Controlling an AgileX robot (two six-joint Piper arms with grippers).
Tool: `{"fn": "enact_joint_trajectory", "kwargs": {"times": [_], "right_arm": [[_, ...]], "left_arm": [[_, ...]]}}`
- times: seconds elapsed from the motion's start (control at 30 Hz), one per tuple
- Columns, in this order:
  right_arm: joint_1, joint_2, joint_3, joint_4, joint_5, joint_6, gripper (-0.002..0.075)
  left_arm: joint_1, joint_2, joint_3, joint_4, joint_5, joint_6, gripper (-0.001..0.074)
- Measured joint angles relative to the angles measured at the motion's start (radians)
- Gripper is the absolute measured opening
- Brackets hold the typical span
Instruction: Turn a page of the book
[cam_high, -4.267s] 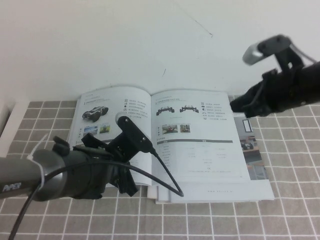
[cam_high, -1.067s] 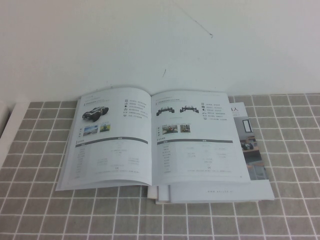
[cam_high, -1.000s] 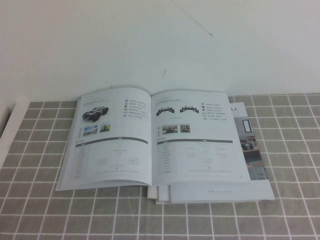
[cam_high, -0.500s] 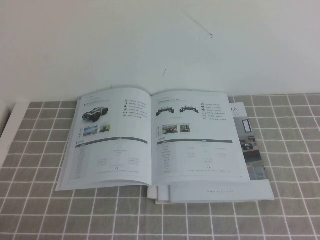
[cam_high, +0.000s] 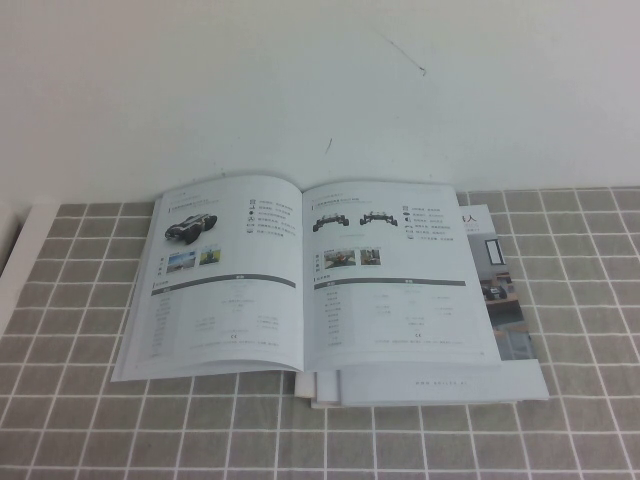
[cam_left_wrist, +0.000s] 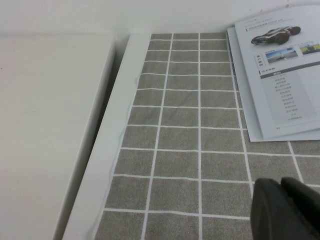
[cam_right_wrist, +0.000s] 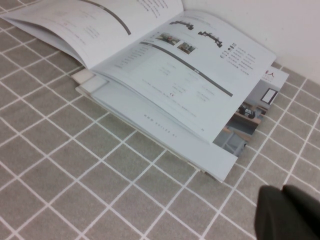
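Left gripper (cam_left_wrist: 285, 210) sitting off book's (cam_high: 310, 280) left edge, right gripper (cam_right_wrist: 287, 212) off its right corner; fingers shut on both. Page (cam_high: 395, 275) lying nearer right gripper, spine running away from robot.

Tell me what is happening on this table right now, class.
Nothing is being handled. The book lies open and flat on the grey checked cloth, resting on a larger printed piece, its left page showing a vehicle photo. Both arms are pulled back: the left gripper hangs over bare cloth away from the book, and the right gripper hangs off the book's corner.
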Motion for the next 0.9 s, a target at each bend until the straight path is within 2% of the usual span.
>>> {"fn": "enact_joint_trajectory", "kwargs": {"times": [0.53, 0.73, 0.9], "right_arm": [[0.000, 0.000, 0.000, -0.002, -0.007, -0.004, -0.0001], [-0.059, -0.166, 0.009, -0.014, -0.135, -0.064, -0.0001], [-0.088, -0.277, 0.122, 0.013, -0.275, -0.088, -0.0001]], "left_arm": [[0.000, 0.000, 0.000, 0.000, 0.000, 0.000, -0.0002], [0.000, 0.000, 0.000, 0.000, 0.000, 0.001, -0.0002], [0.000, -0.002, 0.000, 0.000, 0.000, 0.001, -0.0002]]}}
